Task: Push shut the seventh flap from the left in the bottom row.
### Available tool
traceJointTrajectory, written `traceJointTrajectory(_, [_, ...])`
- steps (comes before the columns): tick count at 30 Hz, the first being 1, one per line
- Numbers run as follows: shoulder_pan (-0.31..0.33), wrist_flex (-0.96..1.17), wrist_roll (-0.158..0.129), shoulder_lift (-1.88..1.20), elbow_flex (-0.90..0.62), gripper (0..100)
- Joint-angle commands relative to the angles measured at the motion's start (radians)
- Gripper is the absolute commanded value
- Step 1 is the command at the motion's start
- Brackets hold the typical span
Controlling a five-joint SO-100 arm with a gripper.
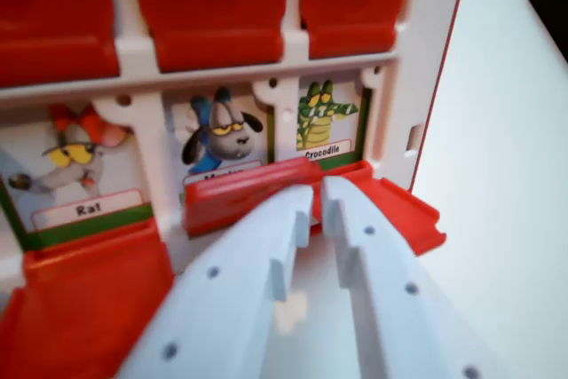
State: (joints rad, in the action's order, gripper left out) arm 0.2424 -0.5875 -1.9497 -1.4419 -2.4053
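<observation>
Wrist view: the tool (317, 191) was nearly closed, jaws a thin gap apart, gripping nothing. Its tips touched the middle red flap (232, 194), part-raised over the blue-haired animal's card (222, 133). Crocodile card (324, 122) just beyond the tips; Rat card (78, 166) off left. White bench (506, 175) right.

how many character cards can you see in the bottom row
3. The Rat card is at the wrist view's left, a card with a grey, blue-haired animal sits in the middle with its label partly hidden by a red flap, and the Crocodile card is at the right. More may lie outside the view.
</observation>
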Motion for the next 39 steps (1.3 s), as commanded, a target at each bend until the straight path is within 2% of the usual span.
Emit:
traceJointTrajectory(1, [-0.02,0.015,0.006,-0.037,0.101,2])
traceJointTrajectory(15, [-0.043,0.028,0.025,0.032,0.156,2])
traceJointTrajectory(27, [-0.034,0.017,0.026,0.072,0.178,2])
traceJointTrajectory(32, [-0.021,0.032,0.037,-0.034,0.107,2])
traceJointTrajectory(35, [-0.017,0.103,0.058,-0.184,0.023,2])
traceJointTrajectory(39, [-0.015,0.192,0.072,-0.437,-0.114,2])
